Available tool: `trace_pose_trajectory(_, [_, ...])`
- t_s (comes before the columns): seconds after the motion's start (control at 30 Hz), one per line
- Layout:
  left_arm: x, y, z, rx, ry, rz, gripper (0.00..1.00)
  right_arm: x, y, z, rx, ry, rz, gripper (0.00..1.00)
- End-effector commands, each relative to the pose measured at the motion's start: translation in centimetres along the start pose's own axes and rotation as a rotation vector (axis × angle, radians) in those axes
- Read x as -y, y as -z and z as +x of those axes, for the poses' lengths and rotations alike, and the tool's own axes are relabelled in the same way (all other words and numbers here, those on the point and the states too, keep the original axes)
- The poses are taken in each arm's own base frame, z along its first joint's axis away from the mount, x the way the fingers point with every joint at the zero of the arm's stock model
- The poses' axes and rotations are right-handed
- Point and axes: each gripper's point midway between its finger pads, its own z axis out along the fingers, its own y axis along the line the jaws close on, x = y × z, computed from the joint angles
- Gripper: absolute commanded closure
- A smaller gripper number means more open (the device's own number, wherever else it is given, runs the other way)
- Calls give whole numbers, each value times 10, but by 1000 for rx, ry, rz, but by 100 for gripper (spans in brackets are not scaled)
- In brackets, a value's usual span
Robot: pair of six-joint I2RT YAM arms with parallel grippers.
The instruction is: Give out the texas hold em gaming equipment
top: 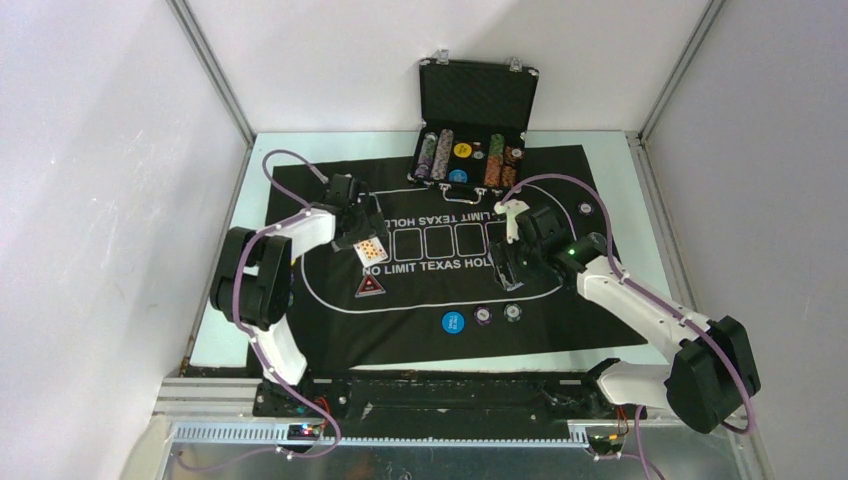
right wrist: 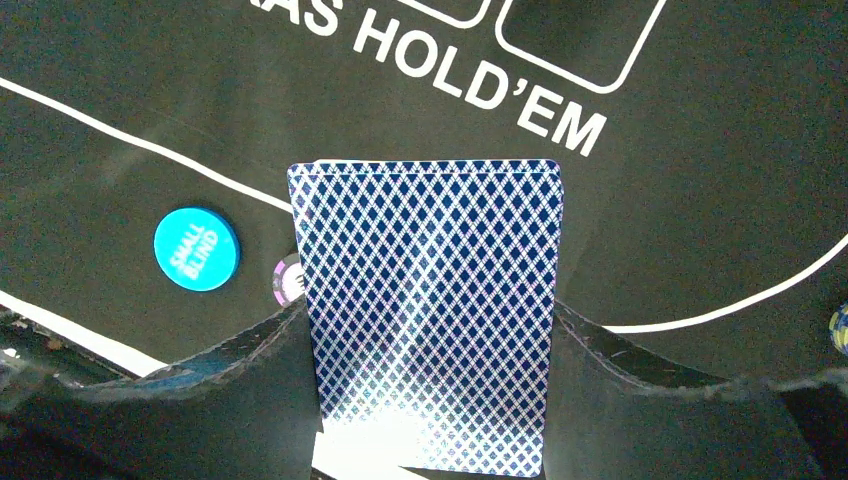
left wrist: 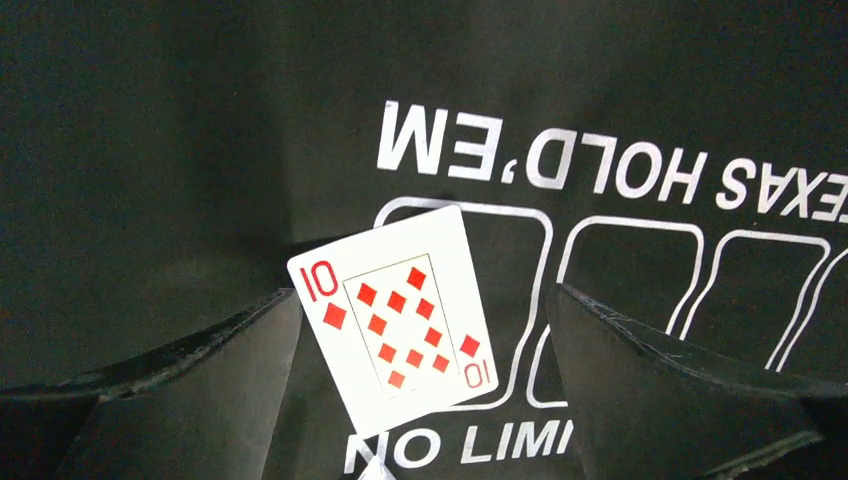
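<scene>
The left gripper [left wrist: 425, 296] has its fingers spread wide and grips nothing. Between them, touching neither, a ten of diamonds [left wrist: 400, 315] lies face up and skewed on the black felt mat [left wrist: 150, 150], one corner over a white card outline.

The right gripper [right wrist: 428, 305] is clamped on the long edges of a deck of blue-backed cards [right wrist: 430, 250], backs toward the wrist camera. Off its left finger a blue SMALL BLIND button [right wrist: 196, 248] lies on the felt. A purple chip [right wrist: 288, 280] sits just beside the deck, partly hidden by it. Well beyond both grippers, at the mat's far edge, stands an open black case [top: 478, 95] with rows of chips.
</scene>
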Motion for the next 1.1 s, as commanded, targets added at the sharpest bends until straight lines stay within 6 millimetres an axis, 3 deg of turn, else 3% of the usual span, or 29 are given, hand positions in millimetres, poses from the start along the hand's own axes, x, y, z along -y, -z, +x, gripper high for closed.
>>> trace_pose_trajectory(0.0, [3,-13,3,-37,21,4,0,1,4,-19,77,-18,6,99])
trace_pose_trajectory(0.13, [7,-18,-8,-32,3,-7,0,1,4,-19,78,-19,6,99])
trace_pose_trajectory(0.33, [9,-21,-2,-54,10,9,0,2,4,-19,77,-18,10,99])
trace_pose_trajectory(0.53, [30,-17,-9,-44,28,72,0,1,3,-18,73,-21,6,99])
trace_pose_trajectory(1.07, [35,-20,-10,-37,35,66,0,3,5,-18,78,-22,17,99])
